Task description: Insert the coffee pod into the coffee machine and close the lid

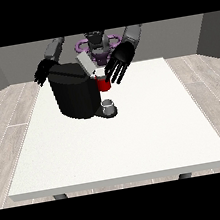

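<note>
A small grey thing (109,103) is sitting on the round base at the front of the coffee machine (75,95), under the spout; I cannot tell whether it is the coffee pod or a cup, so the pod's place is not certain from this view. Just above it, a red thing at the machine (104,84) is showing at the brew opening, and the grey lid (86,64) is standing tilted up and open behind it.

The hand at the view's right (120,62) is hovering just over that opening, fingers spread and hanging downward, holding nothing that shows. The hand at the view's left (43,71) is hanging behind the machine's far corner, fingers relaxed and pointing down, also holding nothing.

The machine is standing on the white table (137,138), toward its back edge.

Judging from here, the lid is not yet shut. The risk is that the spread fingers could catch the raised lid or the red thing while coming down, nudging the machine sideways. Pressing the lid off-centre could also leave it half closed.
</note>
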